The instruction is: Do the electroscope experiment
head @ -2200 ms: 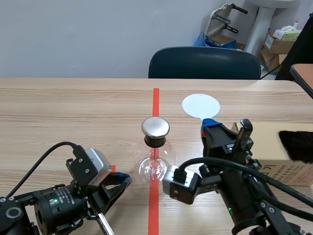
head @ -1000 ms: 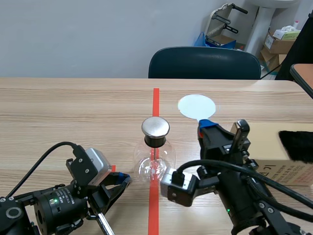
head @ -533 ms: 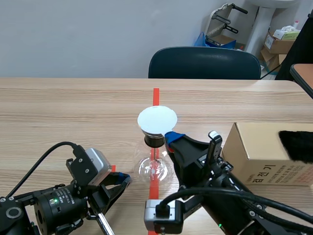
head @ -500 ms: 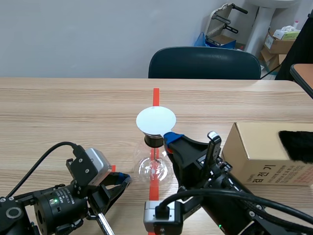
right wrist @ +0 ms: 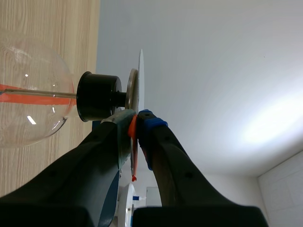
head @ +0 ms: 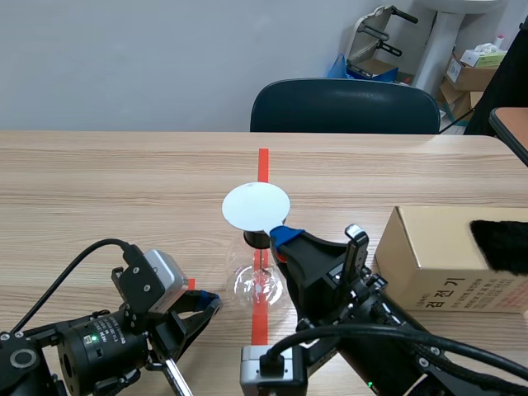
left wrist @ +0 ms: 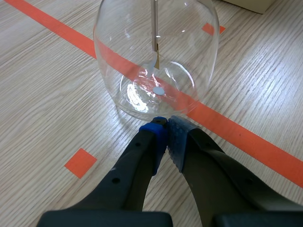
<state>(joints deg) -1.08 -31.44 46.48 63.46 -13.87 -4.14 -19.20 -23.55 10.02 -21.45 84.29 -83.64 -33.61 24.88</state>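
Observation:
The electroscope, a clear glass flask (head: 259, 282) with a black stopper (head: 256, 239), stands on the red tape line. A white disc (head: 256, 205) sits just over its top and hides the metal cap. My right gripper (head: 278, 234) is shut on the disc's orange handle (right wrist: 134, 158). In the right wrist view the disc (right wrist: 141, 78) shows edge-on, right against the metal cap (right wrist: 131, 94); I cannot tell if they touch. My left gripper (left wrist: 166, 126) is shut on nothing, its tips at the foot of the flask (left wrist: 156, 61). A thin rod with a foil leaf (left wrist: 155, 45) hangs inside.
A cardboard box (head: 441, 256) with a black furry cloth (head: 501, 243) on it stands at the right, close to my right arm. A dark chair (head: 345, 106) stands behind the table's far edge. Bare wood stretches to the left and far side.
My right arm has swung left, carrying the white disc from beside the box to just over the electroscope's cap. The left arm has stayed still.

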